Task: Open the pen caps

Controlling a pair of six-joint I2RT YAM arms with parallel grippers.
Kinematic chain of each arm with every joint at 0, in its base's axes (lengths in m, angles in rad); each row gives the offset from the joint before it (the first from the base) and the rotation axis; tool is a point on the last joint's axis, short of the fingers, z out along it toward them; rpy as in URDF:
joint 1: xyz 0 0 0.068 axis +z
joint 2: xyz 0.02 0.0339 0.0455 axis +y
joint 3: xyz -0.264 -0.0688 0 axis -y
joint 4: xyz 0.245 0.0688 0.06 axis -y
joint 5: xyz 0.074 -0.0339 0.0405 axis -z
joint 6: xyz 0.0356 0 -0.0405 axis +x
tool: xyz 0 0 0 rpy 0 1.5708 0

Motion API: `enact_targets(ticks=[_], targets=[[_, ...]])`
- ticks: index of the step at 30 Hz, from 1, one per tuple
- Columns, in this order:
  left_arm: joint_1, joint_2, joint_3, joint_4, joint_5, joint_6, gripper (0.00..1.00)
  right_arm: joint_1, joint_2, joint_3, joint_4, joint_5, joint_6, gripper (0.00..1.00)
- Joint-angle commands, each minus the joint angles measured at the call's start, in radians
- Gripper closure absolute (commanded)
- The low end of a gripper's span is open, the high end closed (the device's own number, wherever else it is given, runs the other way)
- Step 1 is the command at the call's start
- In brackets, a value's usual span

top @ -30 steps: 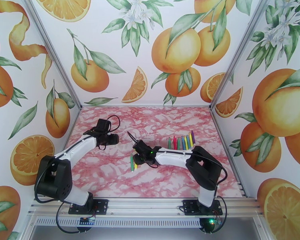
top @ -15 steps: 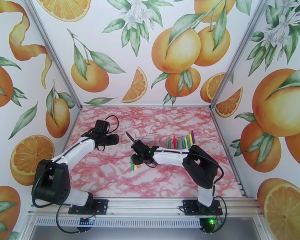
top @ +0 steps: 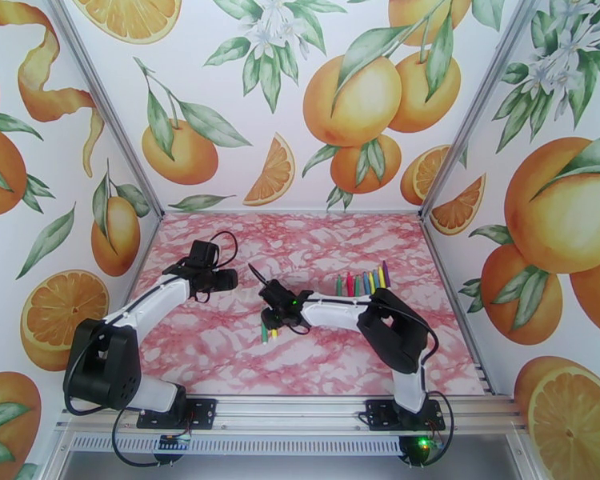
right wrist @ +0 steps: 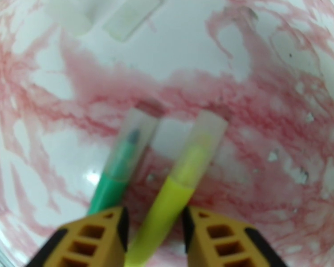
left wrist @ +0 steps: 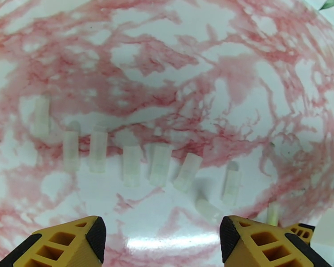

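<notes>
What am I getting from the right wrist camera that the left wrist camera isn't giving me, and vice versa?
Right wrist: a yellow pen between the right gripper's jaws, contact unclear, and a green pen beside it, both capped. Left wrist: a row of loose clear caps on the table, the left gripper open near them. Both: the pink marbled table and loose clear caps.

Arms: left arm and right arm, white shell links between chunky black joint housings.
Cables: thin black cable loops at the wrists and bases.
Light: small green light on the right wrist.
Grippers: left gripper and right gripper, yellow-orange plastic fingers with rectangular cut-out pockets and black inner pads.
</notes>
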Motion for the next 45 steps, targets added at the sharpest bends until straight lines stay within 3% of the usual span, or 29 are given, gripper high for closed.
enact_targets(ticks=[1, 19, 30, 45], targets=[[0.005, -0.026, -0.005, 0.018, 0.007, 0.011, 0.29, 0.005, 0.021, 0.017, -0.031, -0.009, 0.01, 0.65], [0.007, -0.019, 0.018, 0.109, 0.226, 0.0, 0.28, -0.003, 0.043, 0.013, -0.041, 0.075, 0.004, 0.75], [0.007, 0.001, 0.021, 0.158, 0.333, -0.035, 0.28, -0.033, -0.055, -0.083, 0.028, 0.142, 0.01, 0.82], [-0.021, 0.041, 0.021, 0.312, 0.517, -0.137, 0.29, -0.113, -0.251, -0.27, 0.307, -0.019, 0.005, 0.83]])
